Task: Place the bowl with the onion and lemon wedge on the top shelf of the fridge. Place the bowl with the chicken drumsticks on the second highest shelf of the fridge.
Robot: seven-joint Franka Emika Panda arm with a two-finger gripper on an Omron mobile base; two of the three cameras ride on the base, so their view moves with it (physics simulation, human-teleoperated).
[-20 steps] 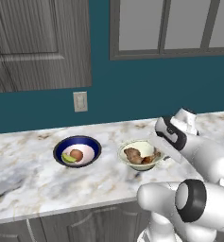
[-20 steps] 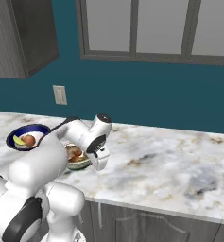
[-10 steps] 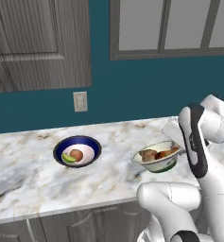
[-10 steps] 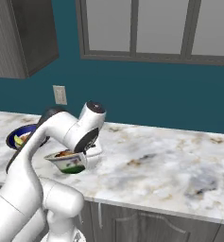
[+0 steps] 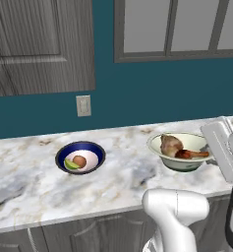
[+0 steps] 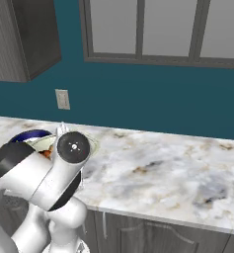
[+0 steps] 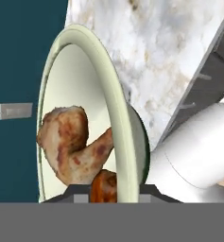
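The bowl with the chicken drumsticks (image 5: 179,153) hangs just above the marble counter (image 5: 123,174), right of the middle. My gripper (image 5: 209,152) is shut on its right rim. In the hand view that pale rim (image 7: 111,108) runs down between my fingertips (image 7: 75,193), with the browned chicken drumsticks (image 7: 68,142) inside. To the left, the bowl with the onion and lemon wedge (image 5: 80,157) rests on the counter, holding the onion (image 5: 79,160) and the lemon wedge (image 5: 70,165). In the right base view my arm hides most of both bowls. The fridge is out of view.
A wall outlet (image 5: 83,105) sits on the teal wall above the blue bowl. A grey upper cabinet (image 5: 39,44) and a window (image 5: 177,27) hang above. The counter (image 6: 177,173) stretches on to the right, and grey base cabinet fronts (image 6: 153,234) stand below its edge.
My gripper has shut on the cream bowl's rim and carried it to the right, slightly off the counter. The arm swung right with it. The blue bowl has stayed put.
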